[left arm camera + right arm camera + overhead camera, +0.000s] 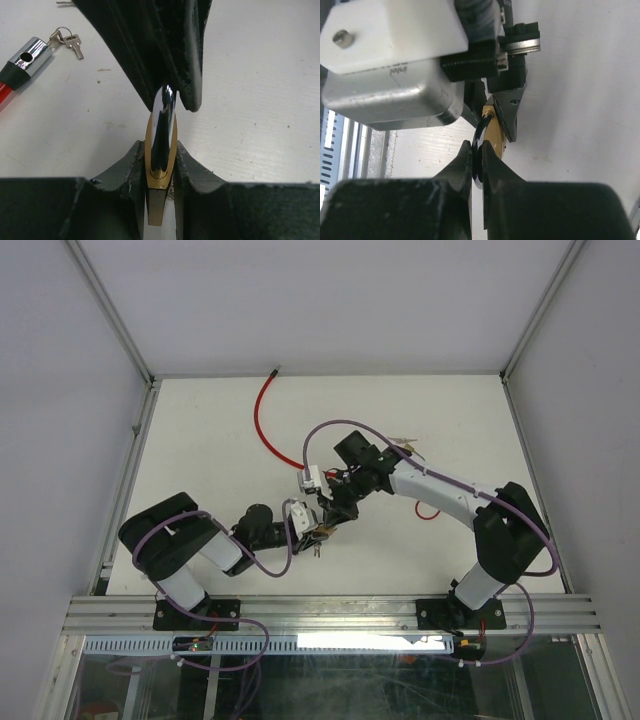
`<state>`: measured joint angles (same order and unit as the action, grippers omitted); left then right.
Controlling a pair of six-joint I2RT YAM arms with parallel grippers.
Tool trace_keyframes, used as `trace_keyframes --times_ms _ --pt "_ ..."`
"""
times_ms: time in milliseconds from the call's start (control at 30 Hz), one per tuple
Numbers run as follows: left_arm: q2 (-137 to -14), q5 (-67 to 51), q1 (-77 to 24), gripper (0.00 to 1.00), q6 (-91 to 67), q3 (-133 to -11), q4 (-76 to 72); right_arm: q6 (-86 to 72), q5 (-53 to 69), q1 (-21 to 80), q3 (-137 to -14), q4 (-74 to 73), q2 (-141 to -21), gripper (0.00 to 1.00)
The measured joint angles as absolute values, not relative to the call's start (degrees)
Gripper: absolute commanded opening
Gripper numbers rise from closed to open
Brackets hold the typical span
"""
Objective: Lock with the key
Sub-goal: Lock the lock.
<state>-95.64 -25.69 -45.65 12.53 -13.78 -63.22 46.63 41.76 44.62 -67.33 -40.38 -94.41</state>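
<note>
A brass padlock (161, 172) with a chrome shackle (163, 117) is held off the table between both grippers. My left gripper (160, 175) is shut on the brass body. My right gripper (477, 160) is shut on the shackle (481, 134), with the brass body (496, 135) just beyond it. In the top view the two grippers meet at the padlock (322, 530) near the table's middle front. Two small keys on a ring (70, 41) lie on the table, apart from both grippers. I cannot see the padlock's keyhole.
A red cable lock with a chrome end (29, 55) lies beside the keys. Its red cable (264, 420) curves across the back left of the white table (200, 440). A metal frame rail (320, 612) runs along the near edge.
</note>
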Motion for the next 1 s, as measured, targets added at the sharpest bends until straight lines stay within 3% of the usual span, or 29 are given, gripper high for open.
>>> trace_keyframes --times_ms 500,1000 --pt "-96.09 -27.79 -42.26 0.00 10.31 -10.11 -69.41 39.20 40.58 47.72 -66.46 -28.56 -95.13 0.00" --pt "-93.36 -27.42 -41.56 0.00 7.73 -11.97 -62.54 43.99 46.59 42.11 -67.13 -31.29 -95.72 0.00"
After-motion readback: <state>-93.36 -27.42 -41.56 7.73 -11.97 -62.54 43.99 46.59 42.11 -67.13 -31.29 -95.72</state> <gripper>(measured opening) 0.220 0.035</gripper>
